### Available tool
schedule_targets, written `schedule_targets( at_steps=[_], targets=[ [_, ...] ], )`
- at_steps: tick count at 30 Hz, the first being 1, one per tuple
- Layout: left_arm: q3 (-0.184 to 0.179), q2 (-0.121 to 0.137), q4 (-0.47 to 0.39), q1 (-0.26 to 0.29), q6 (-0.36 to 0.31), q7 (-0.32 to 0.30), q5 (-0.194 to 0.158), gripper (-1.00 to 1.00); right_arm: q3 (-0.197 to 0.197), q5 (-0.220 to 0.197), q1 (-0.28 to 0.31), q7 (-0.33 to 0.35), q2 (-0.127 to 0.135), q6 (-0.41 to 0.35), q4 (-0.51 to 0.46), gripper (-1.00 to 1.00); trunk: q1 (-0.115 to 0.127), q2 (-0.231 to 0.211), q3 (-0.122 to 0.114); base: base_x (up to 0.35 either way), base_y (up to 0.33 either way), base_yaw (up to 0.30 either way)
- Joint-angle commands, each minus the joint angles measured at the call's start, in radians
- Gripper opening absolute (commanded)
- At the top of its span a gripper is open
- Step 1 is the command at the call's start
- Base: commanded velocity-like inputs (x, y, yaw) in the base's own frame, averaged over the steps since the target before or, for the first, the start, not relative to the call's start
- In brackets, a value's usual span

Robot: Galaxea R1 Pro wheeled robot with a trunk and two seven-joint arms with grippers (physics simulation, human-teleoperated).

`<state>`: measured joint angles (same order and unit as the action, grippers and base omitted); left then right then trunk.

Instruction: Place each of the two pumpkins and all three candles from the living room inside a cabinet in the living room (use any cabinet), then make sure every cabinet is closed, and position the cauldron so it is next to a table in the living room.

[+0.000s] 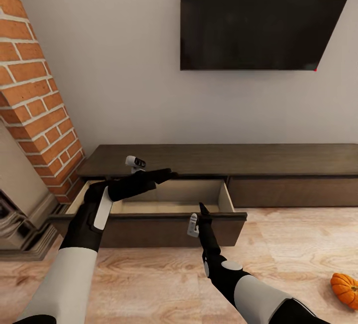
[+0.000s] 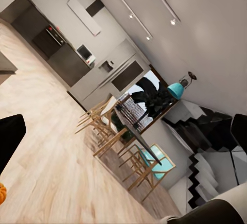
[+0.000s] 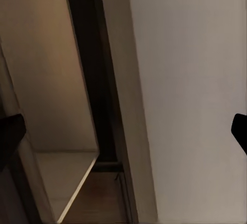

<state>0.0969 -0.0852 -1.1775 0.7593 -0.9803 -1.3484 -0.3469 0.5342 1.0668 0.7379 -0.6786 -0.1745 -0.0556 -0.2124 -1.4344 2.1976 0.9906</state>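
The cabinet point(image 1: 258, 157) is a long low dark-brown console against the wall. Its left drawer point(image 1: 149, 209) is pulled out and the tan inside that I can see holds nothing. My left gripper point(image 1: 166, 172) hovers over the drawer pointing right, and its fingers point(image 2: 10, 136) stand wide apart, open and empty. My right gripper point(image 1: 203, 209) points at the drawer's front edge; its fingers point(image 3: 10, 136) are open too, on nothing. One orange pumpkin point(image 1: 345, 289) lies on the floor at the lower right, and an orange sliver of pumpkin point(image 2: 1, 193) shows in the left wrist view. Candles and cauldron are out of view.
A dark TV point(image 1: 258, 16) hangs on the wall above the cabinet. A brick fireplace point(image 1: 35, 95) stands close on the left. Off to my right lie a dining table with chairs point(image 2: 128, 131), a kitchen point(image 2: 62, 49) and stairs point(image 2: 206, 167). Wood floor point(image 1: 298, 244) stretches to the right.
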Motion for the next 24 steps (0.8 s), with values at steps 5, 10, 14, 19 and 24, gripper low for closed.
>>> schedule_targets(
  at_steps=[5, 10, 14, 19, 24],
  targets=[
    [0.000, -0.002, 0.004, 0.000, 0.000, 0.001, 0.000, 1.00, -0.058, -0.001, 0.000, -0.001, 0.000, 0.003, 0.000, 1.00, 0.019, -0.035, -0.016, 0.000, 0.000, 0.000],
    [0.001, -0.001, 0.003, 0.000, 0.000, 0.002, 0.001, 1.00, -0.107, -0.001, -0.001, 0.001, 0.000, 0.003, 0.006, 1.00, 0.038, -0.070, -0.031, 0.000, 0.000, 0.000],
    [0.001, -0.001, 0.009, 0.000, 0.000, 0.003, 0.002, 1.00, -0.132, -0.001, -0.009, 0.002, 0.002, 0.005, 0.009, 1.00, 0.054, -0.098, -0.044, 0.000, 0.000, 0.000],
    [0.001, -0.002, 0.013, 0.000, 0.000, 0.003, 0.008, 1.00, -0.150, 0.000, -0.012, 0.002, 0.011, 0.015, 0.012, 1.00, 0.073, -0.133, -0.060, 0.000, 0.000, 0.000],
    [0.001, -0.001, 0.013, 0.000, 0.000, 0.003, 0.004, 1.00, -0.150, 0.001, -0.026, -0.003, 0.010, 0.016, 0.011, 1.00, 0.092, -0.168, -0.075, 0.000, 0.000, 0.000]
  ],
)
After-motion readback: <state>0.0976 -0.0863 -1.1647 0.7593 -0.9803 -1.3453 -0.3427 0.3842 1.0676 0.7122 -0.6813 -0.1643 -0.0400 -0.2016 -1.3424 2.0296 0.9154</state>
